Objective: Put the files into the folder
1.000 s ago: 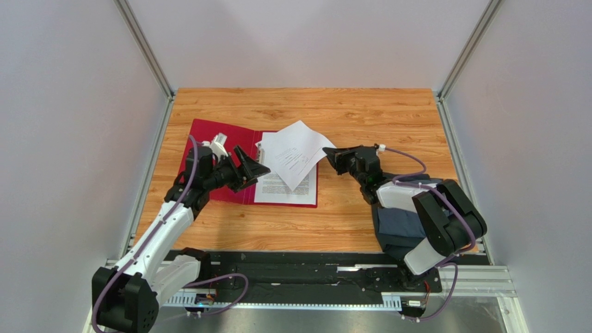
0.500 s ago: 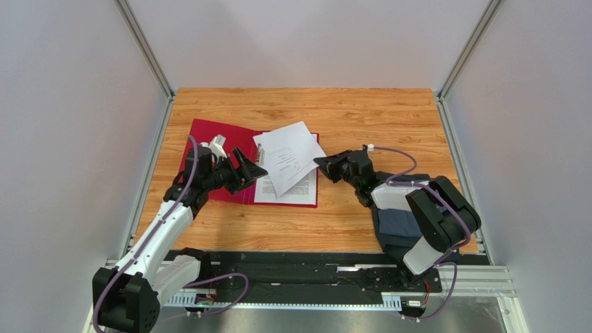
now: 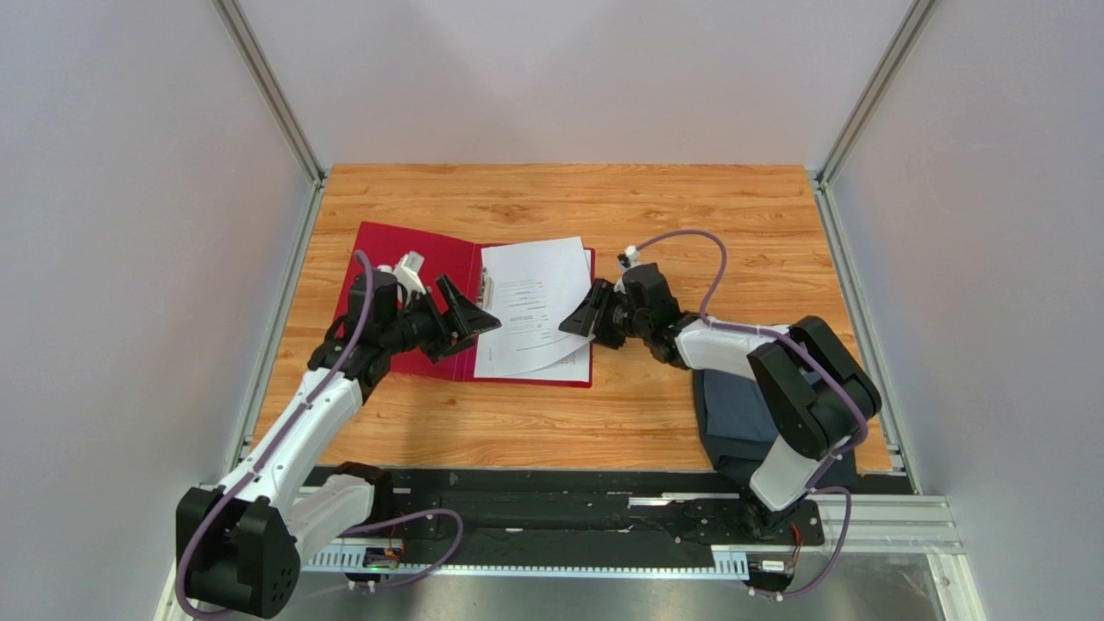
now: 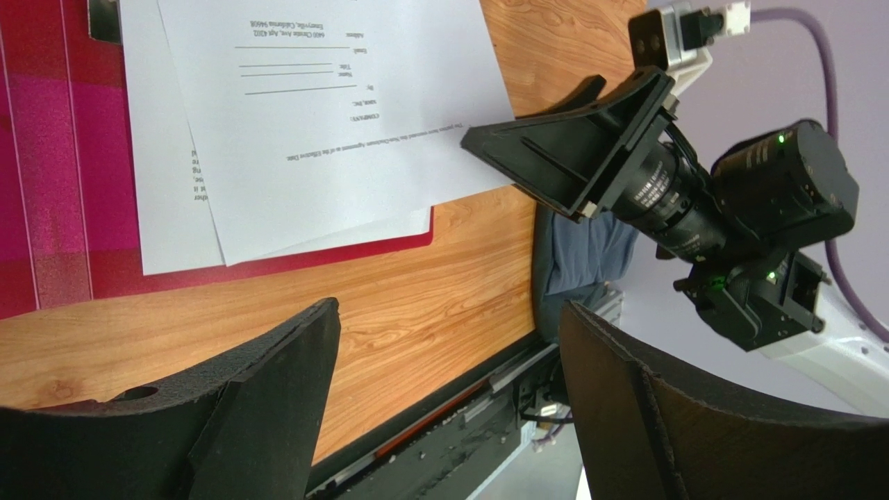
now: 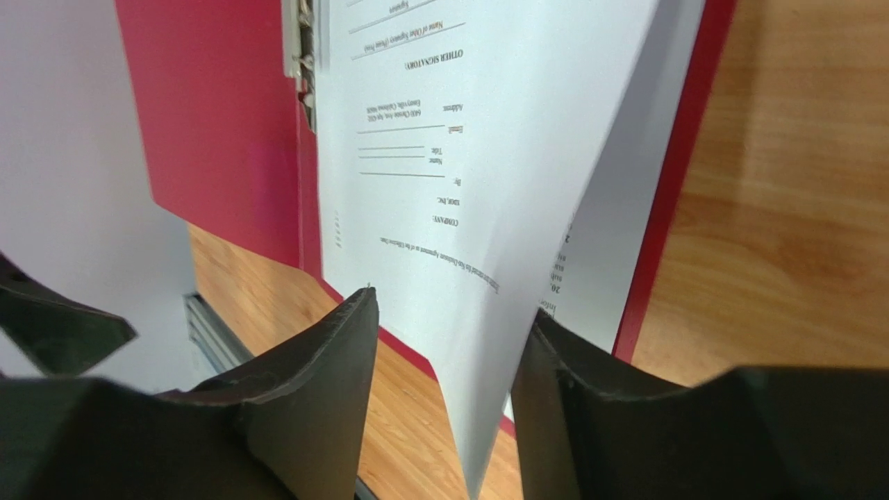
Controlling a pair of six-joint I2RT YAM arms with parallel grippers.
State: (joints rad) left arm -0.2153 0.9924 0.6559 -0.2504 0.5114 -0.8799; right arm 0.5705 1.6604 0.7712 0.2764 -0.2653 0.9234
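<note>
The red folder (image 3: 389,252) lies open on the wooden table, its metal clip (image 5: 297,42) at the spine. Two white files rest on its right leaf: a lower sheet (image 3: 518,359) and a top sheet (image 3: 538,287) lying slightly askew over it. My right gripper (image 3: 583,317) is at the folder's right edge with its jaws apart. The top sheet's (image 5: 470,135) lifted corner stands loose between them, leaning on the right finger (image 5: 584,396). My left gripper (image 3: 482,324) hovers open over the folder's spine, nothing between its fingers (image 4: 282,375).
A dark grey-blue folded cloth (image 3: 736,417) lies at the near right by the right arm's base. A black rail (image 3: 570,498) runs along the table's near edge. Grey walls close the table in on three sides.
My right gripper moved left to the folder's edge, swinging the top sheet over the lower one, and its jaws opened off the sheet. The left arm stayed put.
</note>
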